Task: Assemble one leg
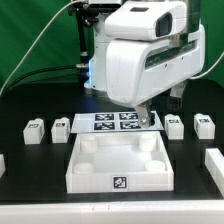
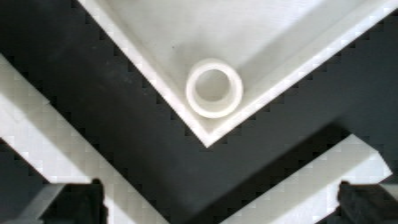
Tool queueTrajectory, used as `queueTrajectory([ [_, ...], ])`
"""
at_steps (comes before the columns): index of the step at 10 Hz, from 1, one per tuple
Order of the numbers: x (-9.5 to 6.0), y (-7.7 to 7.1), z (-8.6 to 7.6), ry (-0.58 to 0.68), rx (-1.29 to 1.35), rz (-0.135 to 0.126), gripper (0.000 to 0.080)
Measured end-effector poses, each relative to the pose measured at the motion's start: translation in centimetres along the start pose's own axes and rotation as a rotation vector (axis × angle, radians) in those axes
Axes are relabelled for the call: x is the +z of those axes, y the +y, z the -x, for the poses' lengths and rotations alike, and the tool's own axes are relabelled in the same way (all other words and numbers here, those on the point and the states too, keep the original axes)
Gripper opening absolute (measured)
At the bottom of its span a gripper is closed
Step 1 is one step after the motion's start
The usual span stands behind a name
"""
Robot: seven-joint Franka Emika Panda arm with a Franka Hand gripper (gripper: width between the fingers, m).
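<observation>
Several small white legs with tags lie on the black table: two on the exterior view's left (image 1: 35, 130) (image 1: 60, 127) and two on its right (image 1: 175, 125) (image 1: 203, 125). The large white square tray (image 1: 84, 172) lies in front. My gripper (image 1: 147, 120) hangs near the tray's front right corner, by the white rails. In the wrist view, a corner of the tray (image 2: 267, 35) with a round socket (image 2: 215, 88) lies below my gripper (image 2: 217, 205). The dark fingertips (image 2: 68, 202) stand far apart with nothing between them. No leg shows in the wrist view.
The marker board (image 1: 110, 122) lies behind the tray. White parts sit at the exterior view's left edge (image 1: 3, 160) and right edge (image 1: 213, 164). The arm's white body (image 1: 140, 60) fills the upper middle. Cables hang behind it.
</observation>
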State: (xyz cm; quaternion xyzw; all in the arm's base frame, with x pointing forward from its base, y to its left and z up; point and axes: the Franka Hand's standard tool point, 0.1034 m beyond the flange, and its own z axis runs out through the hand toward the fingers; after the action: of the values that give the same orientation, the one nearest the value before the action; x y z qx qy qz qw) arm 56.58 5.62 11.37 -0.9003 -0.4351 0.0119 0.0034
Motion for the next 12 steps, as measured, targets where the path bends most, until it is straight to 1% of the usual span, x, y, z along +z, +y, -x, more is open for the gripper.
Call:
queueTrajectory([
  [5, 0.0, 0.0, 0.0, 0.000, -0.037, 0.000, 0.0650],
  [6, 0.0, -0.2, 0.4, -0.002, -0.104, 0.000, 0.0650],
  [7, 0.4, -1.3, 2.1, -0.006, -0.244, -0.002, 0.0650],
  [9, 1.4, -3.7, 6.6, -0.011, -0.502, -0.008, 0.0650],
  [10, 2.0, -4.2, 8.4, -0.011, -0.597, -0.011, 0.0650],
  [11, 3.3, -4.7, 10.7, -0.008, -0.739, -0.021, 0.0650],
  [12, 4.7, -5.1, 12.5, -0.005, -0.727, -0.032, 0.0650],
])
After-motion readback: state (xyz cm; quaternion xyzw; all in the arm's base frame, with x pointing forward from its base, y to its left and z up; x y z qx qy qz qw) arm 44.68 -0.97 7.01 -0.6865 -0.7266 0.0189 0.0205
